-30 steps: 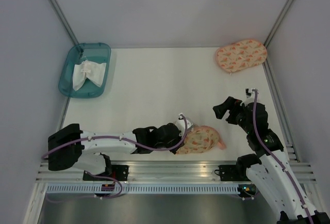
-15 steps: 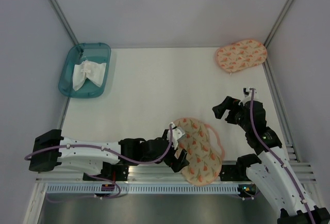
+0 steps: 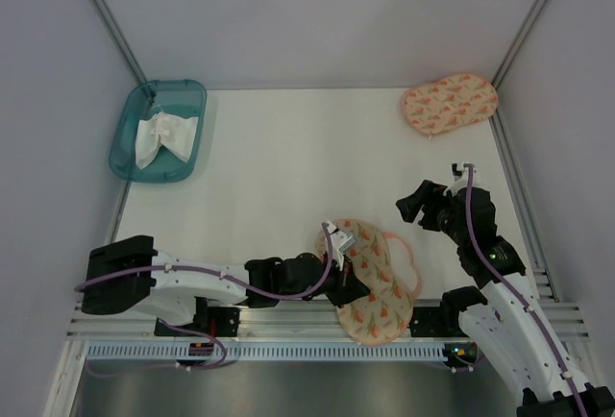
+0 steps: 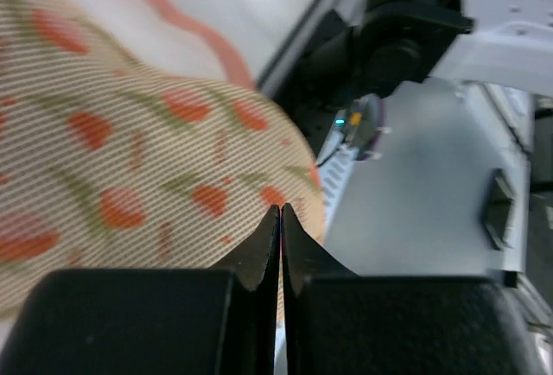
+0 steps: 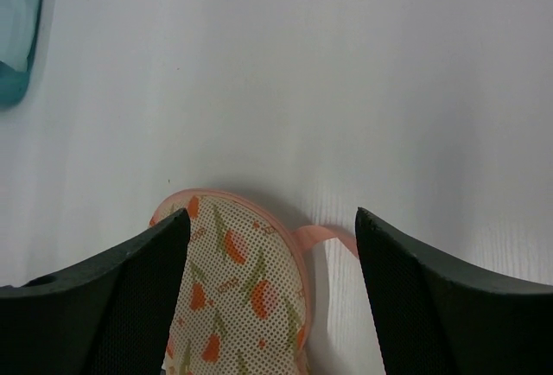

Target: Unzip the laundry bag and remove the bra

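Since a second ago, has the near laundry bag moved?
Yes. The near laundry bag was bunched up, clear of the base rail. It now lies spread out, and its near end has come toward the arms' bases and overlaps that rail.

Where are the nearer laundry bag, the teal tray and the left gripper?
nearer laundry bag point(image 3: 380, 292), top view, middle of its printed fabric.
teal tray point(image 3: 176, 98), top view, bare floor near its far rim.
left gripper point(image 4: 280, 212), left wrist view, where its shut fingertips meet.

On the table point(image 3: 288, 167) the laundry bag point(image 3: 377, 282) lies front-centre, another pouch point(image 3: 449, 103) far right, a tub point(image 3: 173, 97) far left.
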Tool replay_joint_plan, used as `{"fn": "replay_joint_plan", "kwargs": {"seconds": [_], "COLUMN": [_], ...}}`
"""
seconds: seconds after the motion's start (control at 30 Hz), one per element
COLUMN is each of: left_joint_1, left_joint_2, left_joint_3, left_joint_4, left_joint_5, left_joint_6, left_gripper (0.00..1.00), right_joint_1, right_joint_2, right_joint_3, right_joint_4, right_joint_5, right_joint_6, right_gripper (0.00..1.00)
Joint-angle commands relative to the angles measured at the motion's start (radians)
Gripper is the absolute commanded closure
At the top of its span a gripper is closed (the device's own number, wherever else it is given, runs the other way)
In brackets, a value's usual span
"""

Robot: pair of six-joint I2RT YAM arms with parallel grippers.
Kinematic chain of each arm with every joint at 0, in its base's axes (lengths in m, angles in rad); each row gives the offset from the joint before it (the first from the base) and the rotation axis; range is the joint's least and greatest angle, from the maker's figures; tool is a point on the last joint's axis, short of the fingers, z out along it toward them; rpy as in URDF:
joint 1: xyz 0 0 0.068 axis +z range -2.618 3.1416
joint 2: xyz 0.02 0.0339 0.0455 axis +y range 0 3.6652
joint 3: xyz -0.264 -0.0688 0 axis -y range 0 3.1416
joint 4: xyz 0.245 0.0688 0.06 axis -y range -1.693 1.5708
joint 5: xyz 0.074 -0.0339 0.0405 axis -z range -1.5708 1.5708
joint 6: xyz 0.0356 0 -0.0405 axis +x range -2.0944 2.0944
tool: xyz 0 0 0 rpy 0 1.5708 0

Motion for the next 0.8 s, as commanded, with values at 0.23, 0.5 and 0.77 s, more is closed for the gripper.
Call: {"fn": "replay_joint_plan", "kwargs": {"seconds": [0.23,0.5,0.77], "left_joint_1": [0.101,0.266,0.547], "left_joint_2": [0.364,0.439,0.534], "left_joint_3": [-0.047,-0.08,0.041], "left_joint_4": [0.487,0.506,0.431], "left_joint_5": [0.274,0.238,0.303], "left_joint_6": [-0.238,-0.248,-0.189], "left_gripper": [0.98,0.98,0.98], "right_joint_1": [0.004,0.003,0.004], "right_joint_2": [0.003,-0.002,0.003], "right_joint_3": [0.028,0.022,-0.001], "right_joint_4": [0.003,0.003,0.016], "right_joint_5": [-0.04,-0.046,-0.065], "right_joint_6": [-0.025,-0.03,-0.016], "right_gripper": [0.18,0.17,0.15]}}
